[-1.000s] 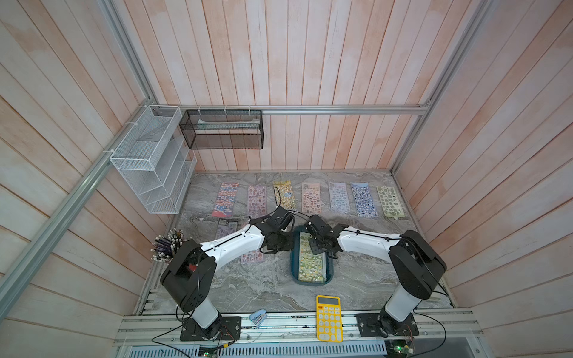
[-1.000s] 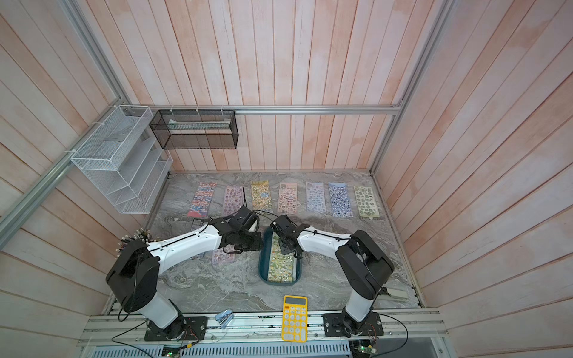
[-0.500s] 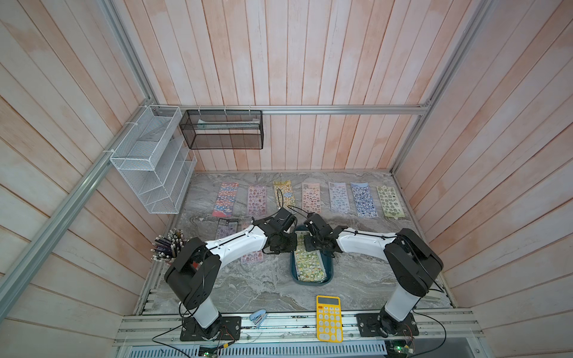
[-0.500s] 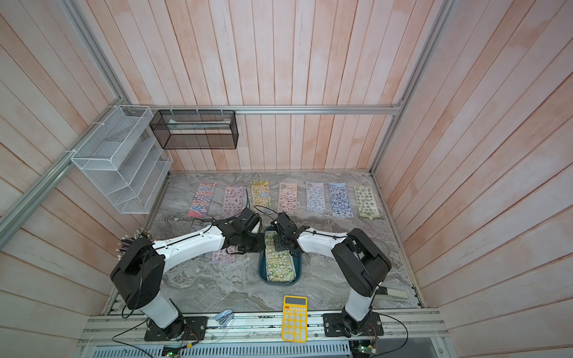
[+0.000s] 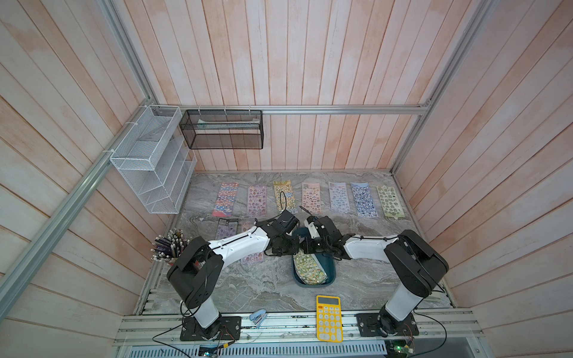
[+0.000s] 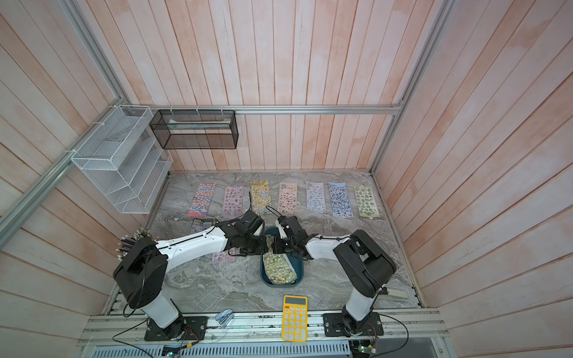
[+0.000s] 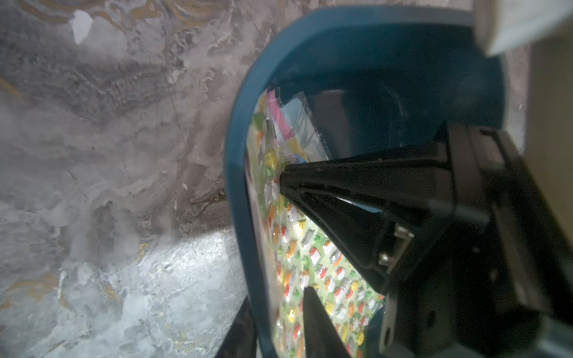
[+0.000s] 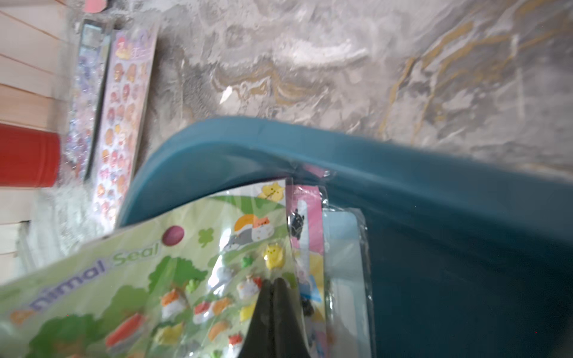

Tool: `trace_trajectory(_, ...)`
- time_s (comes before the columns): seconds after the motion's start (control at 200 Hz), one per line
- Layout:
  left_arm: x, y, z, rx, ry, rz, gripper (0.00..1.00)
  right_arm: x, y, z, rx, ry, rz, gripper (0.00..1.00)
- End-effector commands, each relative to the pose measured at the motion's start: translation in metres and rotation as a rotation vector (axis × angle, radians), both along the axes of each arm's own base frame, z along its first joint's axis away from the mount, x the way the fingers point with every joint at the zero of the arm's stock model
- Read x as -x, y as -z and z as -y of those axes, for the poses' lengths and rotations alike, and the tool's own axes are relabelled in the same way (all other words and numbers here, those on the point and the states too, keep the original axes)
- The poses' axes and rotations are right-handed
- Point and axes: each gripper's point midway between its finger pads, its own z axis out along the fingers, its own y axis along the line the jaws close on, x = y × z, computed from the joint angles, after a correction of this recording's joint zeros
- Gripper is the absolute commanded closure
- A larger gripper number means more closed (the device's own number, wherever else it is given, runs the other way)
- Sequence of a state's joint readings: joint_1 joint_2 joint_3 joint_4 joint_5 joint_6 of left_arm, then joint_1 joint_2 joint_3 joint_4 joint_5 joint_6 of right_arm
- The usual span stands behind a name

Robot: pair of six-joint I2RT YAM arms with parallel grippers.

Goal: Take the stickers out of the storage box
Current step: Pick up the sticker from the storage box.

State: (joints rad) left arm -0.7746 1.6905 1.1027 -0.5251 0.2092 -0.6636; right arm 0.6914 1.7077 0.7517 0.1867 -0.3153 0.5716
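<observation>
Task partly done: nine stickers (image 5: 311,198) are lying on the worktop (image 5: 248,288), seven toward 12 o'clock and two at 9 o'clock of the central storage box (image 5: 331,272). A few are sitting inside. The right end effector (image 8: 273,283) is pinching the green sheet (image 8: 124,294), jaws closed. The left end effector (image 7: 294,232) is straddling its edge, jaws apart.

Walls (image 5: 310,62) of pale pink and white wood planks close in the left, far and right sides. Aluminium rails (image 5: 341,109) run along the far wall and up both far corners. A white wire rack (image 5: 148,161) hangs on the left wall. Just right of it, a black mesh basket (image 5: 221,130) hangs from the far rail. The bench (image 5: 248,285) is grey marble-patterned with gold veins, and a slotted metal frame (image 5: 294,324) edges its near side. The light is soft and even.
</observation>
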Motion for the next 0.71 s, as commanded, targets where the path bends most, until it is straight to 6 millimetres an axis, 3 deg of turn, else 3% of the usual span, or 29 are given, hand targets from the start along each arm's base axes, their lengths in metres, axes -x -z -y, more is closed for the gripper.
trace_trajectory(0.0,-0.002,-0.008,0.011,0.056,0.008,0.018,0.60,0.019,-0.002,-0.004,-0.062,-0.058,-0.065,1.00)
trace_trajectory(0.075,-0.002,-0.006,0.011,0.053,0.008,0.016,0.60,0.020,-0.007,-0.004,-0.087,-0.064,-0.056,1.00)
trace_trajectory(0.17,-0.002,-0.006,0.011,0.051,0.009,0.014,0.81,0.019,-0.012,-0.001,-0.091,-0.058,-0.041,1.00)
trace_trajectory(0.235,-0.002,-0.004,0.010,0.044,0.005,0.011,0.89,0.016,-0.013,0.004,-0.061,-0.041,-0.024,1.00)
trace_trajectory(0.445,-0.004,-0.004,0.011,0.041,-0.003,0.011,0.94,0.000,-0.032,0.030,0.101,0.020,0.078,0.99)
trace_trajectory(0.55,-0.004,-0.004,0.011,0.042,-0.009,0.008,0.94,-0.005,-0.042,0.044,0.180,0.047,0.111,0.89)
trace_trajectory(0.7,-0.006,-0.005,0.012,0.048,-0.016,0.008,0.94,0.000,-0.036,0.058,0.261,0.069,0.084,0.69)
